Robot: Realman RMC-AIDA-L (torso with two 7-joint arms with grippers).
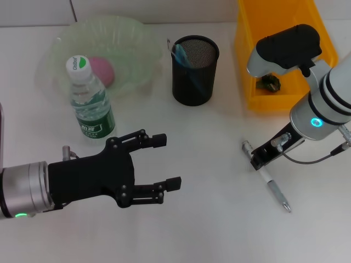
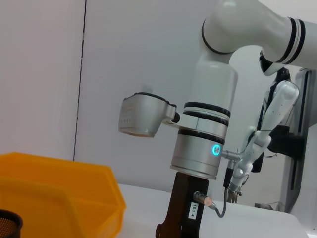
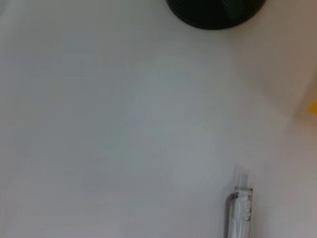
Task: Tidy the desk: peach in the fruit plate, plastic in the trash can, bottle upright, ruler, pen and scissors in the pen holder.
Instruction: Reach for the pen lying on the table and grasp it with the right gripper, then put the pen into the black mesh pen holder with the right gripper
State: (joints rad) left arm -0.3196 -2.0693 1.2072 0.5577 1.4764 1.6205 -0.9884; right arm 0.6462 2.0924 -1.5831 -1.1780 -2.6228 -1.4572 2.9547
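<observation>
Pen (image 1: 267, 176) lies flat on the white surface (image 1: 208, 219), on the robot's right side, tip pointing toward the robot, clear cap end away from it. Right tool (image 1: 258, 159) is down at the pen's cap end, over or against it; contact cannot be confirmed, and whether its fingers are apart or together cannot be told. Right wrist view shows the pen's clear end (image 3: 239, 206) on bare surface, with the pen holder's dark base (image 3: 215, 12) farther off.

Pen holder (image 1: 195, 70), black mesh, stands upright near mid-surface, with a bluish item inside that is hard to identify. Yellow trash can (image 1: 249, 66) sits just beside it on the right, a small dark object in its bottom.

Peach (image 1: 102, 71) rests in the translucent green fruit plate (image 1: 137, 38) at far left. Bottle (image 1: 90, 101) stands upright, white cap on, in front of the plate.

Left tool (image 1: 170, 161) hovers above the surface at near left, fingers apart, holding nothing, pointing toward the right side. Left wrist view shows the right arm (image 2: 208, 129) and the trash can's rim (image 2: 59, 173).
</observation>
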